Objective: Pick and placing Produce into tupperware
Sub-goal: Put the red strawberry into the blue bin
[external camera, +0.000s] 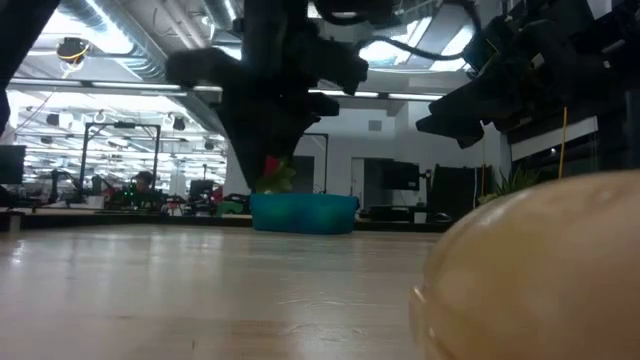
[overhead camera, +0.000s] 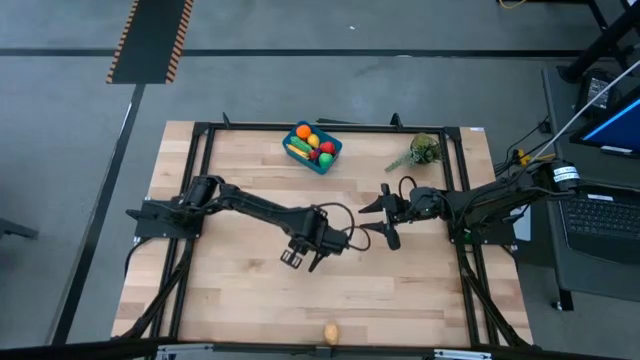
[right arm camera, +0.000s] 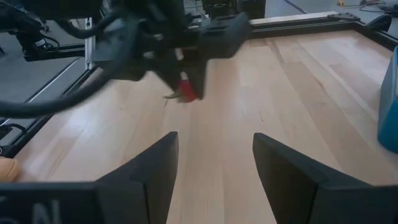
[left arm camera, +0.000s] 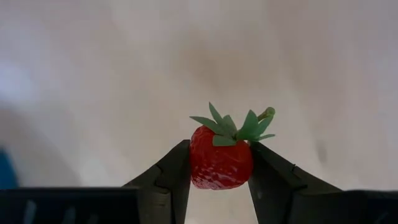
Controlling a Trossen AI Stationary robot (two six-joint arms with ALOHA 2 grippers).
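My left gripper [overhead camera: 300, 259] hangs over the middle of the table, shut on a red toy strawberry [left arm camera: 220, 163] with a green leafy cap. The right wrist view also shows the strawberry [right arm camera: 185, 89] at the left fingers' ends, above the wood. The blue tupperware [overhead camera: 312, 148] stands at the table's far edge with several pieces of produce inside. A tan piece of produce [overhead camera: 331, 333] lies by the near edge. My right gripper [overhead camera: 388, 216] waits open to the right of the left one, with nothing between its fingers [right arm camera: 155, 163]. My left gripper pinches the strawberry's two red sides [left arm camera: 196, 163] between its two fingers, just under the leafy cap [left arm camera: 235, 127]. The fingers come from above, pointing down. The strawberry is lifted clear of the table.
A grey-green plant sprig [overhead camera: 420, 152] lies at the far right, beside the tupperware. A black frame [overhead camera: 200, 180] runs around the tabletop. Bare wood lies between my left gripper and the tupperware. In the low view the tan piece [external camera: 540, 275] fills the near right corner.
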